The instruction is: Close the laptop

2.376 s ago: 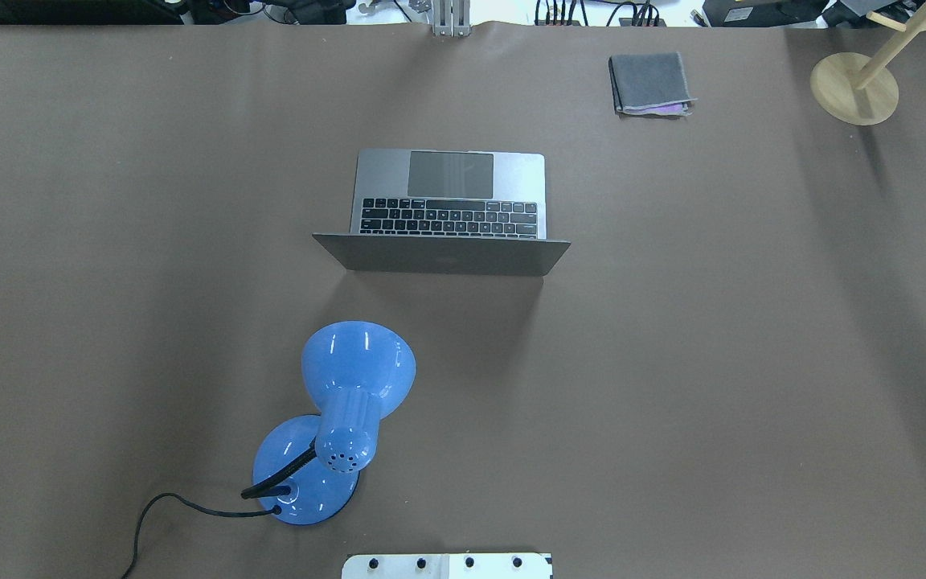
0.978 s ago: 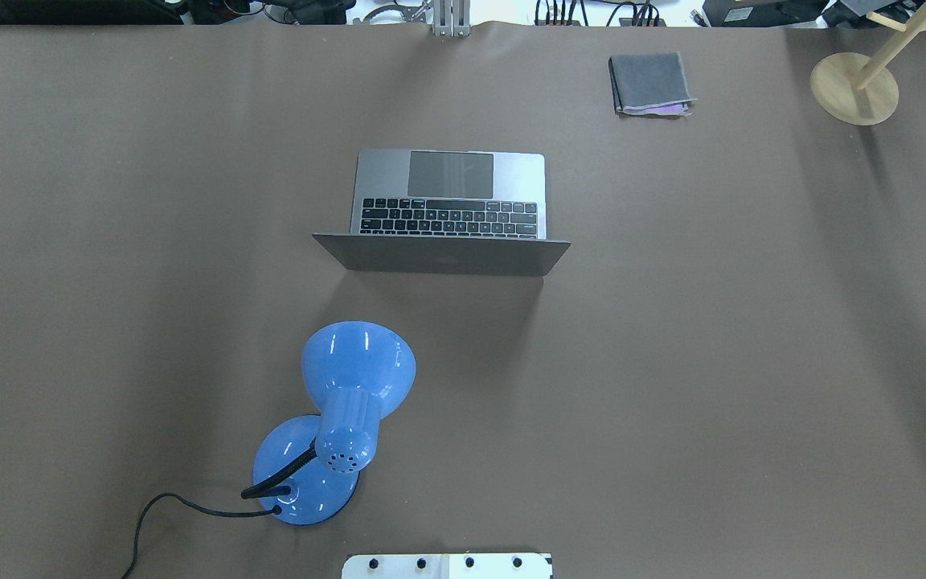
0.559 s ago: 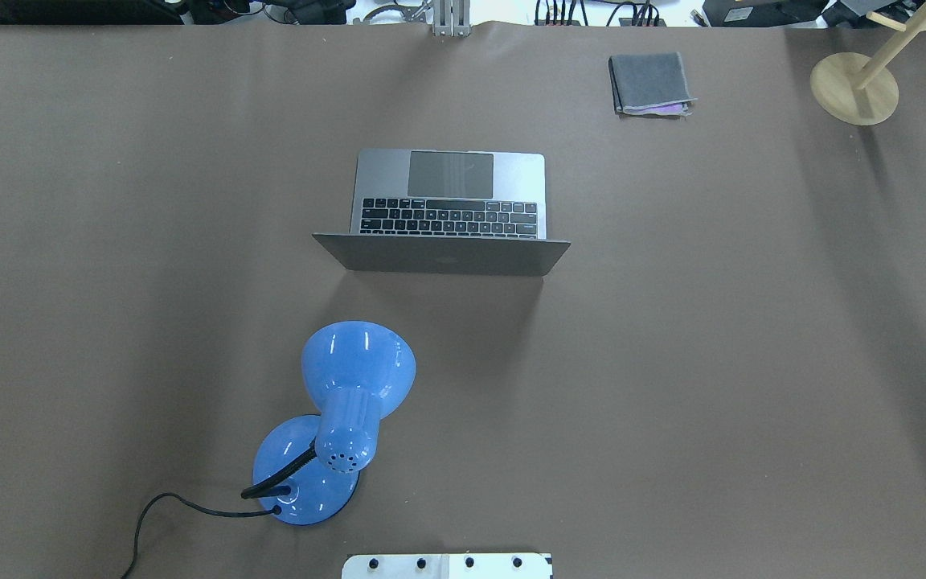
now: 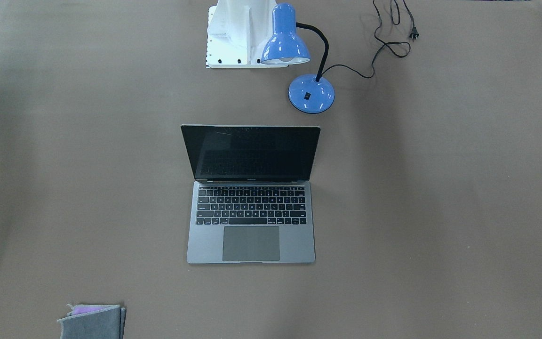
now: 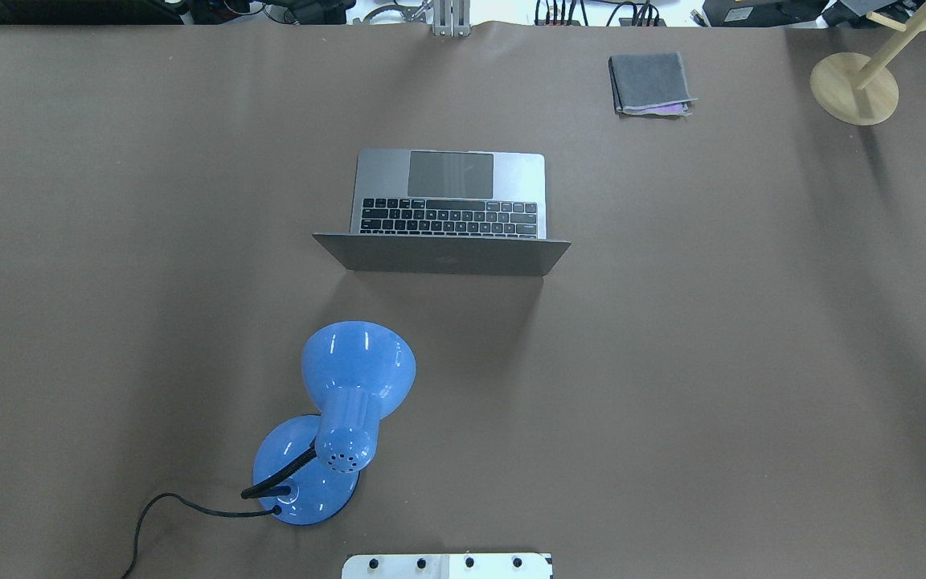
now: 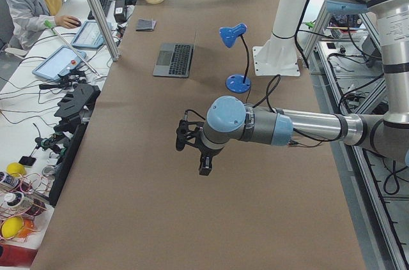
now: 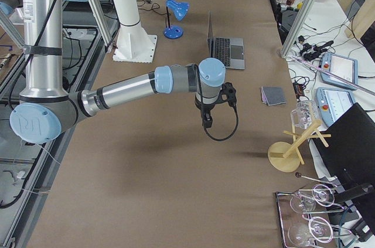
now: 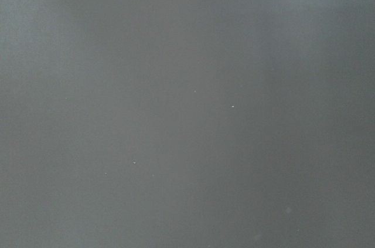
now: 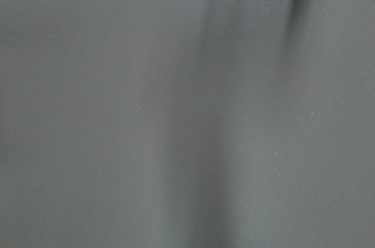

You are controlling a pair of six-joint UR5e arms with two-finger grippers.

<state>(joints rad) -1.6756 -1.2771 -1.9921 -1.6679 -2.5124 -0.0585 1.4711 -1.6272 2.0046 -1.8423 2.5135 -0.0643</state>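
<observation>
The space-grey laptop (image 5: pixel 451 193) stands open mid-table, its lid upright, its black screen (image 4: pixel 251 153) and keyboard facing away from the robot. It also shows in the left side view (image 6: pixel 174 59) and the right side view (image 7: pixel 225 48). My left gripper (image 6: pixel 204 166) hangs over bare table far from the laptop, towards the table's left end. My right gripper (image 7: pixel 206 122) hangs over bare table towards the right end. I cannot tell whether either is open or shut. Both wrist views show only brown table.
A blue desk lamp (image 5: pixel 358 378) with a black cord stands between the robot's base and the laptop. A folded grey cloth (image 5: pixel 649 83) lies at the far right. A wooden stand (image 5: pixel 854 87) is at the far right corner. An operator sits beyond the far edge.
</observation>
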